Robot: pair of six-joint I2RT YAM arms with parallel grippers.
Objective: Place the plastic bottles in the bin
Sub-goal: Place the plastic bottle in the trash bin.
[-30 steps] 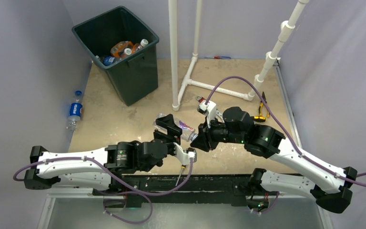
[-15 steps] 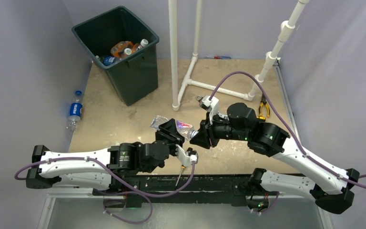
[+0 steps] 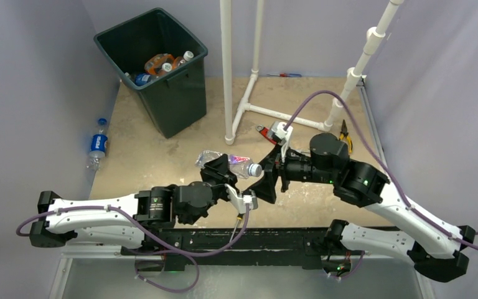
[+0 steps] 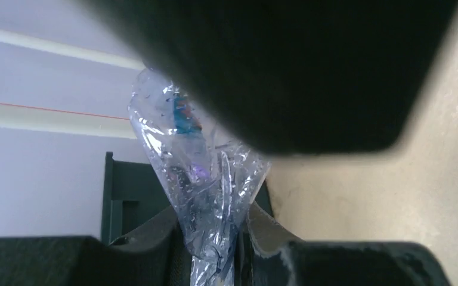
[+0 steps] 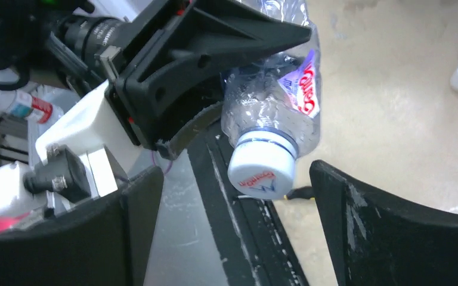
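Top external view: the left gripper (image 3: 222, 169) is clamped on a crushed bottle (image 3: 233, 162) over the middle of the tan table (image 3: 162, 156), a little way out from the arm bases. The bottle lies roughly level. Its white cap (image 3: 255, 169) points toward the right gripper (image 3: 263, 179), whose jaws stand spread on either side of that cap.

From the right wrist camera there is clear air between the cap and each black finger (image 5: 358, 220), so the right one grips nothing. The cap carries red lettering, and the label behind it is red, white and purple. The left wrist camera shows the crumpled clear plastic pinched flat between the left jaws, with the rest sticking out past them.

The bin (image 3: 177, 103) stands at the far left corner of the table, well apart from the held bottle. Inside it lie several bottles (image 3: 160, 64) with orange and blue labels and white caps. One more, a blue-capped bottle (image 3: 98, 144), lies off the left edge of the table, close to the wall.

A white pipe frame (image 3: 226, 75) rises from the far middle of the table. Yellow-handled pliers (image 3: 343, 134) lie near the right edge, and a red tool (image 3: 262, 131) sits just beyond the right gripper. A screwdriver (image 3: 237, 225) lies at the near edge, below the left gripper.
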